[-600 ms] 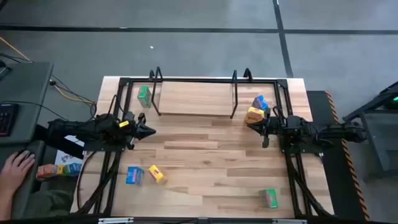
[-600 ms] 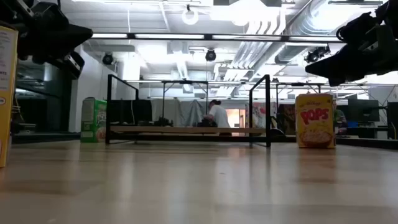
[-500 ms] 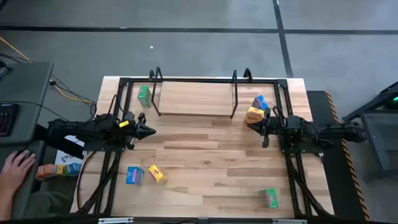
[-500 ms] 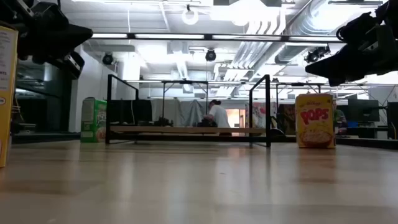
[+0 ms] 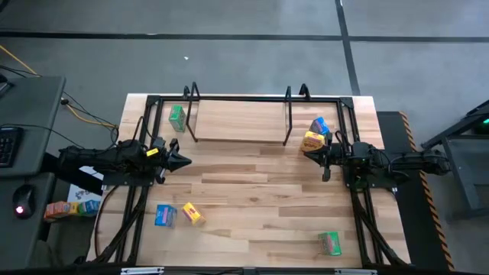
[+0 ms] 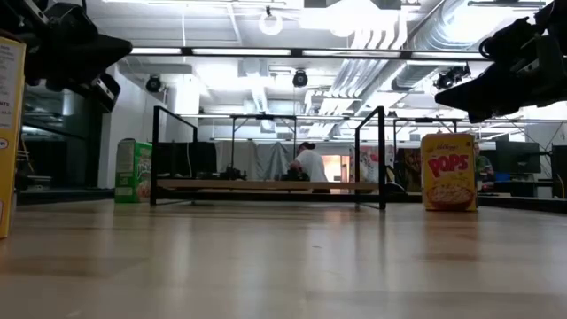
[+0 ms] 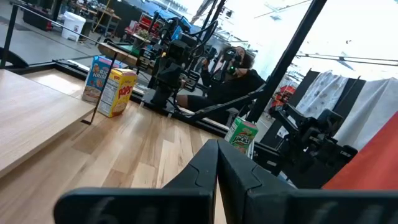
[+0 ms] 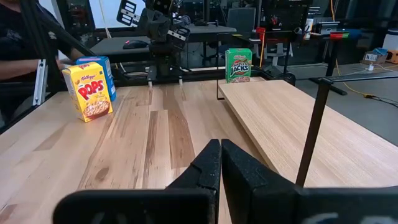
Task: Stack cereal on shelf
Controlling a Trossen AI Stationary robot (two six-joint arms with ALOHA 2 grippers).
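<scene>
Looking down from the high view, you find the left gripper (image 5: 183, 160) hovering above the table (image 5: 252, 206) with its jaws pressed fully together and nothing between them; the right gripper (image 5: 309, 150) hangs opposite it, jaws likewise shut and empty. Note that the two sets of jaws point toward each other across the middle of the table, well apart. The shelf (image 5: 238, 121) stands at the far edge, off to one side of both jaw tips, and carries no boxes. Locate one green cereal box (image 5: 177, 116) just beyond the left jaws, beside the shelf's near upright. A yellow-orange box (image 5: 312, 141) sits just beside the right jaws, with a blue box (image 5: 320, 125) touching it on the shelf side. On the near side of the left jaws, well apart from them, a second blue box (image 5: 163, 215) and a second yellow-orange box (image 5: 192, 213) lie side by side. The second green box (image 5: 330, 243) lies well to the near side of the right jaws, close to the table's front corner.
</scene>
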